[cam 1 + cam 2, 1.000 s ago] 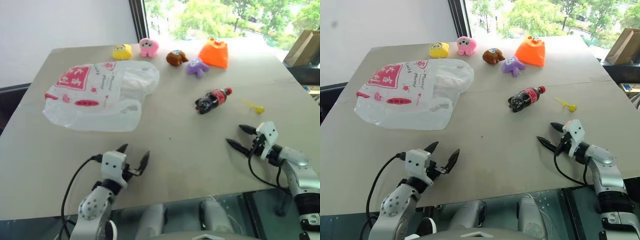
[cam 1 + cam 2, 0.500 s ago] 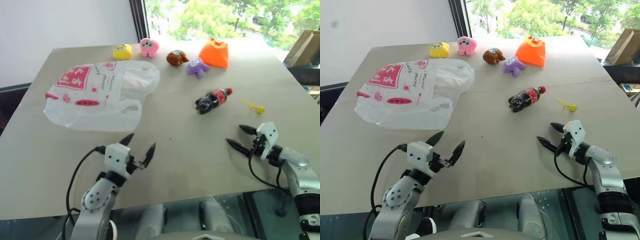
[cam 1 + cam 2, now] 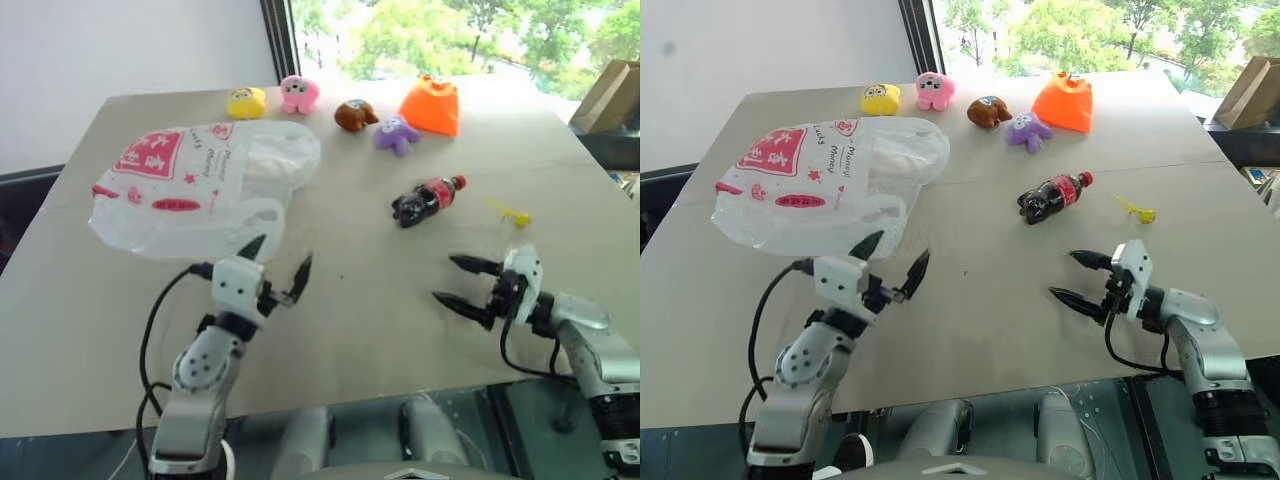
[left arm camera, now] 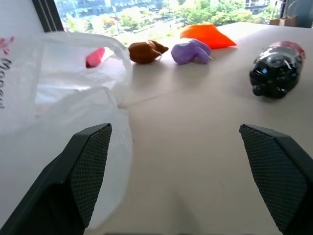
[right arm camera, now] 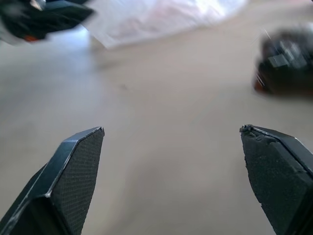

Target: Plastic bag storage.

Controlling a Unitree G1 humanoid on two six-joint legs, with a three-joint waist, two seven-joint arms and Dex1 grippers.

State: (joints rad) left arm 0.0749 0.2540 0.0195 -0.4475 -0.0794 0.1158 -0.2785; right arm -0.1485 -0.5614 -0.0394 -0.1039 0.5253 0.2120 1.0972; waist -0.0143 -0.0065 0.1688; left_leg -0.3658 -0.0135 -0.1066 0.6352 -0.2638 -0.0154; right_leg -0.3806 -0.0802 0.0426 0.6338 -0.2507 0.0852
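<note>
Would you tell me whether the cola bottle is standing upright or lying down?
Lying down: the cola bottle rests on its side on the table.

The left arm, grey with a black cable looping along it, reaches up from the near edge; its white-housed left gripper (image 3: 276, 270) points away from the robot with its two black fingers spread wide and nothing between them. The right arm, silver-grey with a black cable at the wrist, comes in from the right; its white-housed right gripper (image 3: 455, 282) points leftward across the robot's front, black fingers also spread wide and empty.
</note>
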